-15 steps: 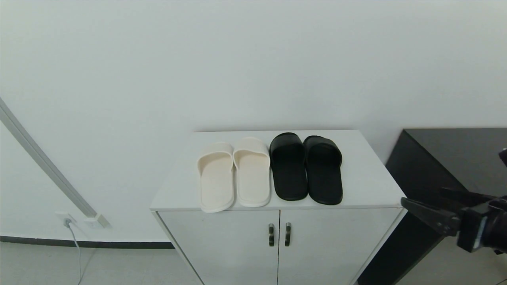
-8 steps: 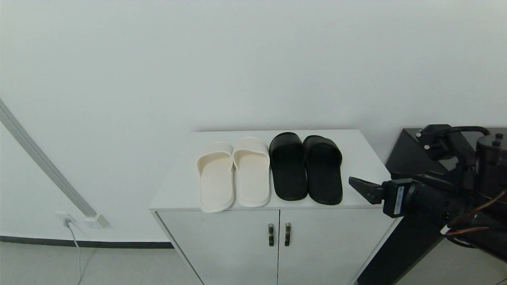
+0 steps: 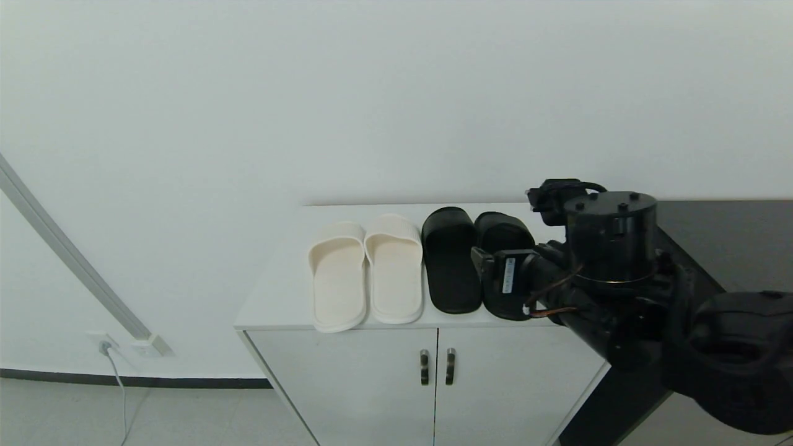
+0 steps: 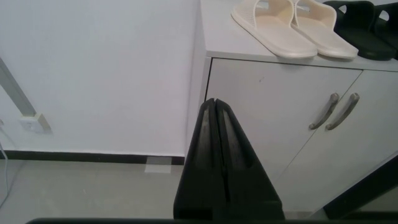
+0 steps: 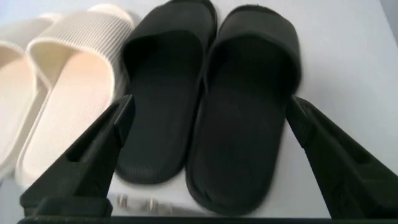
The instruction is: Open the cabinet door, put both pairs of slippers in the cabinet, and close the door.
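1. The right gripper (image 5: pixel 210 102) has its two fingers spread wide and holds nothing. It hovers over the pair of black rubber slide slippers (image 5: pixel 163 106). Contact cannot be judged.
2. In the head view the right arm's wrist (image 3: pixel 503 275) covers the heel half of the outer black slipper (image 3: pixel 503 232).
3. The left gripper (image 4: pixel 216 109) has its fingers pressed together and is empty. It sits low, in front of the cabinet's left side and apart from it.
4. Slippers counted: two black and two cream ribbed rubber slippers (image 3: pixel 337 275), four in one row with toes to the wall. The cream pair lies on the left, just beside the black pair.
5. All four lie on top of the white two-door cabinet (image 3: pixel 279 291). Both doors are shut. Metal bar handles (image 3: pixel 424 367) counted: two. The cabinet's lower part is cut off.
6. A black table (image 3: pixel 731 229) stands beside the cabinet, partly behind the arm.
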`<state>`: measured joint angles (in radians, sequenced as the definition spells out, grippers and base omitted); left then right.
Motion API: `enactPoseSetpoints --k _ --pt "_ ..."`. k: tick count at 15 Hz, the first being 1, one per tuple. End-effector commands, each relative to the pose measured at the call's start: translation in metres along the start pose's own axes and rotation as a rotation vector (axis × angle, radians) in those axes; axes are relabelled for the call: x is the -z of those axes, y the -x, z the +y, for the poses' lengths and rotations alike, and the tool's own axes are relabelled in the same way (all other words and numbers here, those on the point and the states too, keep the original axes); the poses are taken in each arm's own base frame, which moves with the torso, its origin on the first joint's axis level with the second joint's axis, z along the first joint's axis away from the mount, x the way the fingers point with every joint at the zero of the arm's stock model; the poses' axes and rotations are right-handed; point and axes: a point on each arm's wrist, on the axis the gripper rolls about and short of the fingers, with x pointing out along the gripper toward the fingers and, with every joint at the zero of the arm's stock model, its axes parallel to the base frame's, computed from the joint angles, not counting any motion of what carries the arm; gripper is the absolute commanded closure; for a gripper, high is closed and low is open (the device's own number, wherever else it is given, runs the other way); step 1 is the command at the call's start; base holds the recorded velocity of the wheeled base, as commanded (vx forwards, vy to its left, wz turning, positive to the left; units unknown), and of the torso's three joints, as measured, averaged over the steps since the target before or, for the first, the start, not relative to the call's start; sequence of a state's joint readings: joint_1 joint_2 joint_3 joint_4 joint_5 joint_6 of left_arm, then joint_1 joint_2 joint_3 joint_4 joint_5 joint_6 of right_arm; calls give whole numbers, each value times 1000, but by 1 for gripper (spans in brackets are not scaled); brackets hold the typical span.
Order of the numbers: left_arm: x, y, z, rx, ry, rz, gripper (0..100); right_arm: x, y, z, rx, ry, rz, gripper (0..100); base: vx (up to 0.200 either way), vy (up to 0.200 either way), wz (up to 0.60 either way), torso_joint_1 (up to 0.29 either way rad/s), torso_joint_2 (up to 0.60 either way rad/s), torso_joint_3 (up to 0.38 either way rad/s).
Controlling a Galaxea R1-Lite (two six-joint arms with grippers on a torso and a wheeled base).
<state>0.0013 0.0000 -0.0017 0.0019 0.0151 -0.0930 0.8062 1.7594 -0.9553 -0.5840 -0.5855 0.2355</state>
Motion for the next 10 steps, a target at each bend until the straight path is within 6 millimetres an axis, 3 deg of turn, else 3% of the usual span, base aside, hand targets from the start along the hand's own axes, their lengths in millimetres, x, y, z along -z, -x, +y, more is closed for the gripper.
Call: enactPoseSetpoints --k 1,10 --pt "0 0 0 0 1 0 100 22 -34 20 44 11 0 0 0 0 0 0 0 0" --pt "0 0 0 0 2 0 100 24 -99 24 139 30 -56 0 0 0 0 0 0 0"
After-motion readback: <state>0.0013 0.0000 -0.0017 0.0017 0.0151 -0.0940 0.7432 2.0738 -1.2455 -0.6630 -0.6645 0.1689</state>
